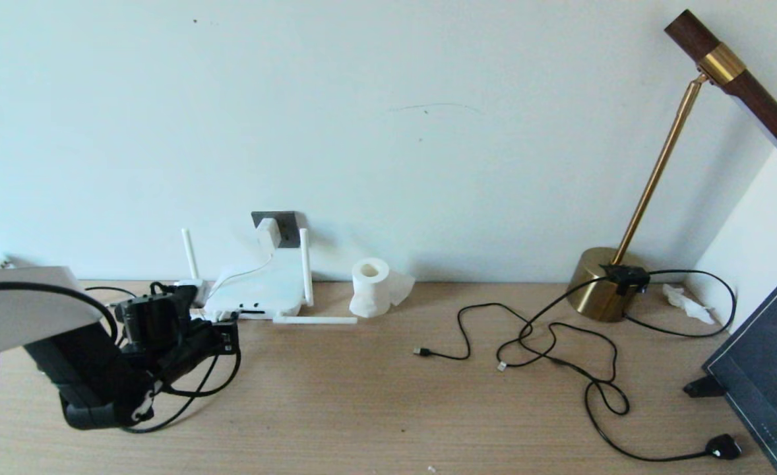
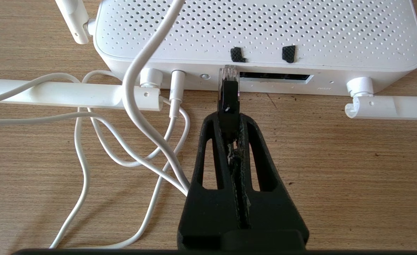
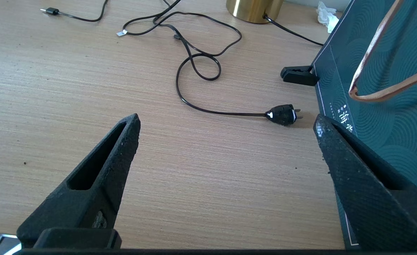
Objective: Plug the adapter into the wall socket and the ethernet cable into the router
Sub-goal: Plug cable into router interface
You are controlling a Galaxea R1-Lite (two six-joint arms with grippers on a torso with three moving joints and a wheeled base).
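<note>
Black fingers of the left gripper (image 2: 228, 118) are pressed together on the boot of the ethernet cable (image 2: 228, 95), held low and level with the table (image 1: 375, 396) so its clear clip plug meets the left end of the dark port slot on the front edge of the router (image 2: 258, 32); it looks barely entered, not yet seated. Up at the wall socket (image 1: 281, 227) the adapter (image 1: 268, 232) already sits plugged in, its thin white cord draping down over the router. Well off to the side, the right gripper (image 3: 226, 141) hovers idle over bare table, fingers spread wide.
</note>
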